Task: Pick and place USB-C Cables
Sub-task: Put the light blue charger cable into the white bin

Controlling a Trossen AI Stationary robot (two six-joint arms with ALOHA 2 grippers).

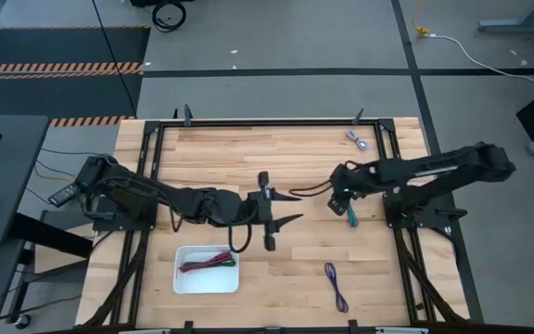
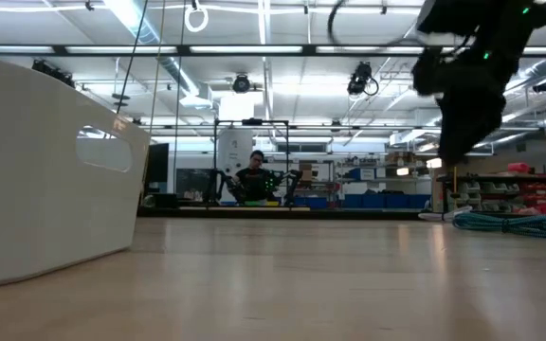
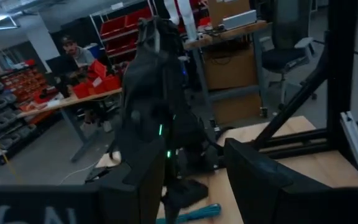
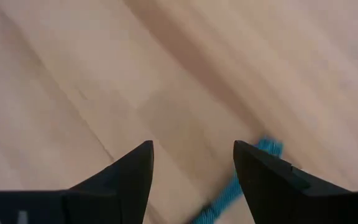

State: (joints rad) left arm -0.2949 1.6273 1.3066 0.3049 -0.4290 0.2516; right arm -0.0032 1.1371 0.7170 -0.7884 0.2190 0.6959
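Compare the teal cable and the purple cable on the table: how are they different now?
The teal cable lies right under the open right gripper, while the purple cable lies alone nearer the table's front edge, with no gripper close. The teal cable looks like a short compact bundle; the purple cable is stretched into a longer thin loop. Both rest on the wood, outside the white tray.

- Table (image 1: 276, 148): pale wood in glued strips, smooth with a soft sheen.
- Tray (image 1: 183, 278): white plastic, smooth and matt.
- Teal cable (image 2: 515, 224): woven, rough-looking sheath.
- Right gripper (image 4: 192, 163): fingers of matt black plastic.
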